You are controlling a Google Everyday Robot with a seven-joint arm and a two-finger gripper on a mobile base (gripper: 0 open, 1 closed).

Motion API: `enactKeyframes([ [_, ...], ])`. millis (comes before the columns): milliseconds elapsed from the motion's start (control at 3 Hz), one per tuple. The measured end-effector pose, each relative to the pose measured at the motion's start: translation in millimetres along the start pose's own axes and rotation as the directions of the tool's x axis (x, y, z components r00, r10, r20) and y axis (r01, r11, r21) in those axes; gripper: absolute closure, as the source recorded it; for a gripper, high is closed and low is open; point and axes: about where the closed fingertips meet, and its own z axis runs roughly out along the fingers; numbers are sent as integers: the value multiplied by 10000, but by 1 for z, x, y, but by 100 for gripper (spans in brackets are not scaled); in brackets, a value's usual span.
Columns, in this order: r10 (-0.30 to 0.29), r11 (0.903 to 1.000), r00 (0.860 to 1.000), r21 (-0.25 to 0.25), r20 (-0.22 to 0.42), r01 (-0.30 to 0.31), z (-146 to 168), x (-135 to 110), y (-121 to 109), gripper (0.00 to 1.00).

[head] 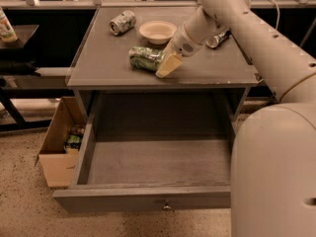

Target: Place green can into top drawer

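The green can [144,58] lies on its side on the cabinet top, in front of the bowl. My gripper [162,69] is low over the cabinet top at the can's right end, touching or nearly touching it; its pale tip points down and to the left. The top drawer [143,199] is pulled wide open below, with a small round knob on its front. Its inside shows nothing in it.
A white bowl [157,31] and a silvery-white can [122,21] sit at the back of the cabinet top. A slim silver and blue can [217,38] lies behind my arm. A brown cardboard box [55,149] with items stands on the floor left of the drawer.
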Motion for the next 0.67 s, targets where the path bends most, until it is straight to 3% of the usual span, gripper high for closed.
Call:
enactKeyframes([
  [667,-39,9999,9999,-123,112,40,7,-2,-3,86],
])
